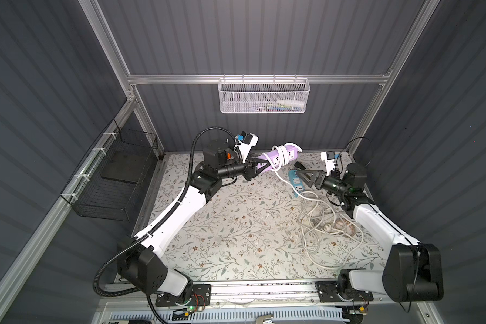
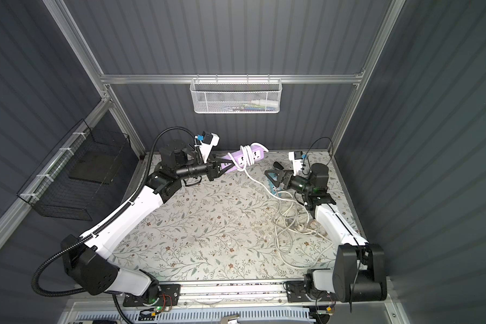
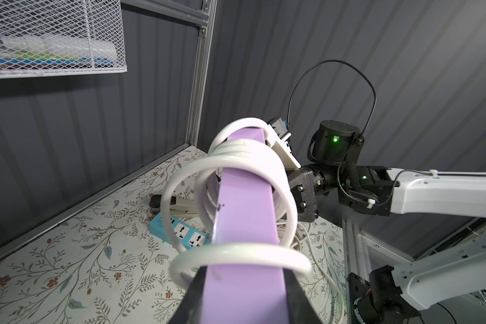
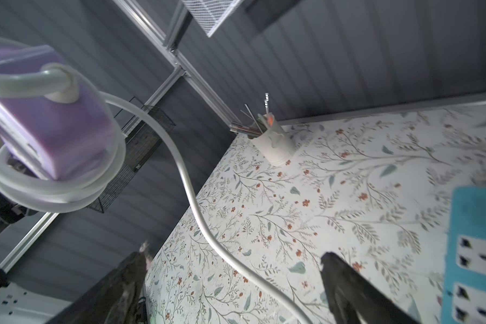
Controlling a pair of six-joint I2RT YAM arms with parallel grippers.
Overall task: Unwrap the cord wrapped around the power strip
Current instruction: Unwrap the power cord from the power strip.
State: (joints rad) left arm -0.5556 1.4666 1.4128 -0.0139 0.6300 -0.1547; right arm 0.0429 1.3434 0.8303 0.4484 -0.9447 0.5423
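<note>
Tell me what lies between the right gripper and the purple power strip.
The white cord, trailing from the purple power strip past the open right gripper; the right wrist view shows it.

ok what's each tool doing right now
left tool: closed on the purple power strip
right tool: open, holding nothing

Both top views look down from high above the front edge onto the whole floral table (image 1: pixel 222 224). The left wrist camera looks from very near along the purple power strip (image 3: pixel 244 202) toward the right arm (image 3: pixel 432 193). The right wrist camera, low over the table, shares this strip.
</note>
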